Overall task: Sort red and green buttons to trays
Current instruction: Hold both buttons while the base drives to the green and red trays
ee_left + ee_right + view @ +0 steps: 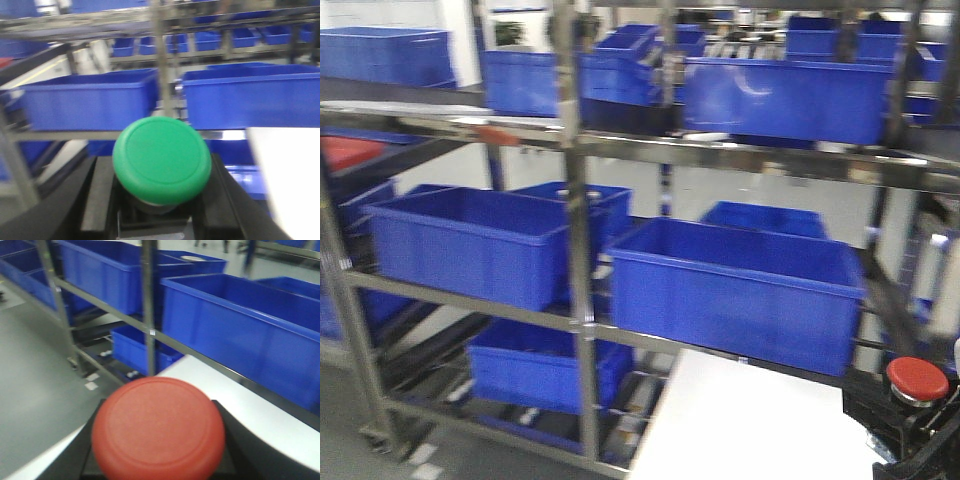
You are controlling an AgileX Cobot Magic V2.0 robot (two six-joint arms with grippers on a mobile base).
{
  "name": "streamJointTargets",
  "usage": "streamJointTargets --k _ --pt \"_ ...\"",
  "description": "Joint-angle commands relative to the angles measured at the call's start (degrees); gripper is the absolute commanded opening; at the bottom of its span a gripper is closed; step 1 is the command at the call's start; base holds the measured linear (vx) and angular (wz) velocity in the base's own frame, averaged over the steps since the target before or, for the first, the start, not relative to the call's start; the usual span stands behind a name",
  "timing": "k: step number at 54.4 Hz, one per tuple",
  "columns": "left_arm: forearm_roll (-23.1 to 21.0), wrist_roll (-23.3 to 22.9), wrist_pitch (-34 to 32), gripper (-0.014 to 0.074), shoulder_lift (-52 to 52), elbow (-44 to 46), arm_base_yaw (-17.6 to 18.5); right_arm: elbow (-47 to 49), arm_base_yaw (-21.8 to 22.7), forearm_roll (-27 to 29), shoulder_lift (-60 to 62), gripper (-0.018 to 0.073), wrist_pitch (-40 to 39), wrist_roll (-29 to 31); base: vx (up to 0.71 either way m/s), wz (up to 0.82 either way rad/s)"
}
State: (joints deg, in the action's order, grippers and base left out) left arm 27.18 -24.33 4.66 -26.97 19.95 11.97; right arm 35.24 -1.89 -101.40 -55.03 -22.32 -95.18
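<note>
My left gripper (159, 202) is shut on a green button (161, 159), whose round cap fills the middle of the left wrist view. My right gripper (157, 460) is shut on a red button (158, 430), cap toward the camera. In the front view the red button (917, 380) shows at the lower right, held by the right gripper (910, 405) above the white table (750, 430). The left gripper is out of the front view. Blue trays (740, 290) stand on a steel rack ahead.
The steel rack (578, 240) holds several blue bins on three levels, one at the left (470, 240) and one low down (545, 370). The white table edge shows in the right wrist view (260, 415). Grey floor (35, 385) lies to the left.
</note>
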Motion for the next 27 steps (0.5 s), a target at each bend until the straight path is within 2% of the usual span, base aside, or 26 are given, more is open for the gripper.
streamJointTargets --k 1,27 --pt "-0.49 -0.45 -4.28 -0.0003 -0.14 1.66 0.23 1.89 0.15 -0.35 0.96 0.0002 0.53 0.05 0.0 0.82" --pt "-0.49 -0.45 -4.28 -0.0003 -0.14 1.66 0.23 1.89 0.15 -0.35 0.96 0.0002 0.53 0.05 -0.05 0.82"
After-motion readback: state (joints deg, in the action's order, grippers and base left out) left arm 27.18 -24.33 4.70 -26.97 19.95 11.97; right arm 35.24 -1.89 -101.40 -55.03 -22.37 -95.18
